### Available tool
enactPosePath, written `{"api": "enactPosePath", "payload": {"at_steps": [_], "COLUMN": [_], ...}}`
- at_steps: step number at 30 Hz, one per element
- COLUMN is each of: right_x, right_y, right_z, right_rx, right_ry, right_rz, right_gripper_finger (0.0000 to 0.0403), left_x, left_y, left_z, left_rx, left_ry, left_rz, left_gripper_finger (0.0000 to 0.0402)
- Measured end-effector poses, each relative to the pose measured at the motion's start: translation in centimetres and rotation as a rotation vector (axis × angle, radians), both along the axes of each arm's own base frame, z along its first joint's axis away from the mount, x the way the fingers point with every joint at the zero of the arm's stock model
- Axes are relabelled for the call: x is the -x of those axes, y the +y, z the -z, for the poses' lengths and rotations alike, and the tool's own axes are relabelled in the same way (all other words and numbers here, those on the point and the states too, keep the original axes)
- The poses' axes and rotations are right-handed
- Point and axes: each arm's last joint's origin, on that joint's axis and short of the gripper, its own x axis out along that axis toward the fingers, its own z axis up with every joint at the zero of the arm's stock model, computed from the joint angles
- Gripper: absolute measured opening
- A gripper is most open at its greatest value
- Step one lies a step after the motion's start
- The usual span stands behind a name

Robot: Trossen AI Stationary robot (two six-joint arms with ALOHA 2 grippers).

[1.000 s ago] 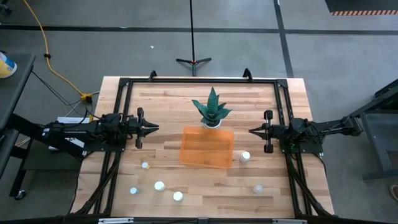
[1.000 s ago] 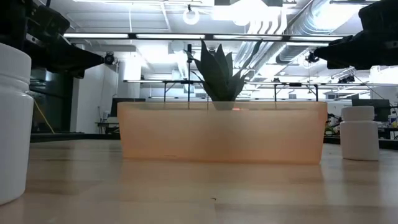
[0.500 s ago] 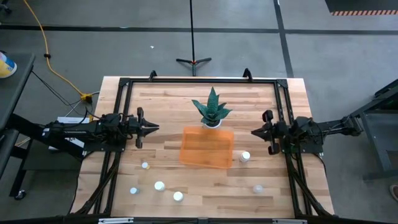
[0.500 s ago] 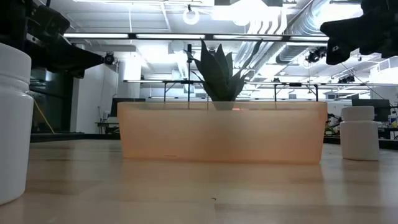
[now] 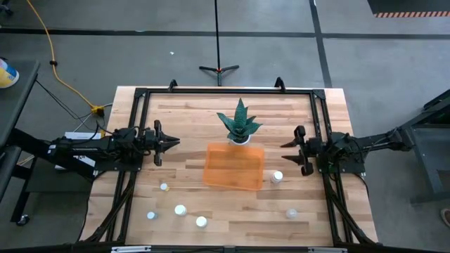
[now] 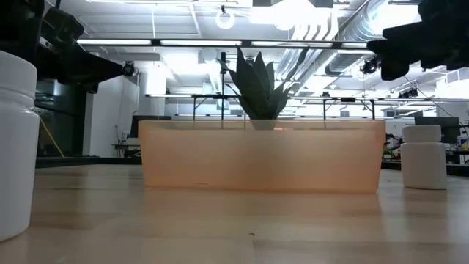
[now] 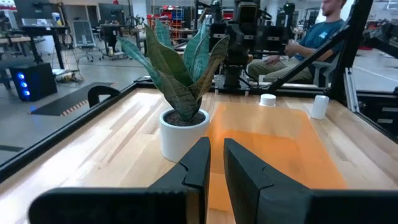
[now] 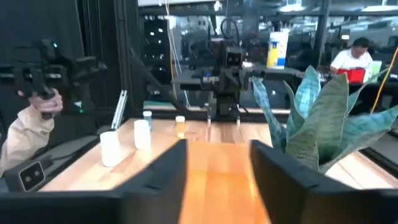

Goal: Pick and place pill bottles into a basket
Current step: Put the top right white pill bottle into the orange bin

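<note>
Wooden table (image 5: 190, 116) under both arms carries an orange basket (image 5: 234, 166) at its middle, empty as far as I can tell, beside a potted plant (image 5: 239, 122). Pill bottles lie scattered: one (image 5: 277, 177) just right of the basket, others (image 5: 180, 210) well apart toward the near edge. The right tool (image 5: 287, 151) hovers above the table with fingers parted, empty. The left tool (image 5: 173, 143) waits, fingers nearly together, empty. Judged an opening reach: next, descend over the nearest bottle.

— What is seen on the wooden table (image 5: 190, 123)?
— A spiky green plant (image 5: 240, 121) in a white pot (image 7: 183, 132) is set near its far middle.
— And beyond it?
— A tripod stand (image 5: 219, 68) and a yellow cable (image 5: 53, 63) are seen on the grey floor.
</note>
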Motion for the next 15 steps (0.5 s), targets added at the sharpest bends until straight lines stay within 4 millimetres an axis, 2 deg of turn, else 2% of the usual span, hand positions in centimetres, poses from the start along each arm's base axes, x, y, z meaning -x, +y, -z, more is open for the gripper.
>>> {"api": "enactPosePath", "payload": {"at_steps": [3, 5, 7, 10, 12, 15], "right_x": [-0.5, -0.9, -1.4, -2.2, -2.7, -3.6], "right_y": [0.0, 0.1, 0.3, 1.0, 1.4, 2.3], "right_z": [-0.3, -1.6, -3.1, -4.2, -4.8, -6.6], "right_rx": [-0.018, -0.045, -0.049, -0.033, -0.055, -0.084], "right_ry": [0.032, -0.001, -0.015, 0.065, 0.141, 0.181], "right_rz": [0.013, 0.005, -0.030, -0.079, -0.060, -0.014], "right_gripper_finger": [0.0245, 0.0264, 0.0270, 0.0269, 0.0266, 0.0264], "left_x": [0.0, 0.0, 0.0, 0.0, 0.0, 0.0], "left_y": [0.0, 0.0, 0.0, 0.0, 0.0, 0.0], "left_z": [0.0, 0.0, 0.0, 0.0, 0.0, 0.0], "left_rx": [-0.005, -0.005, -0.004, -0.004, -0.003, 0.030], "left_ry": [0.002, 0.001, 0.002, 0.005, 0.005, -0.001], "left_rz": [-0.001, -0.004, -0.007, -0.012, -0.012, -0.012], "left_gripper_finger": [0.0083, 0.0083, 0.0083, 0.0083, 0.0083, 0.0083]}}
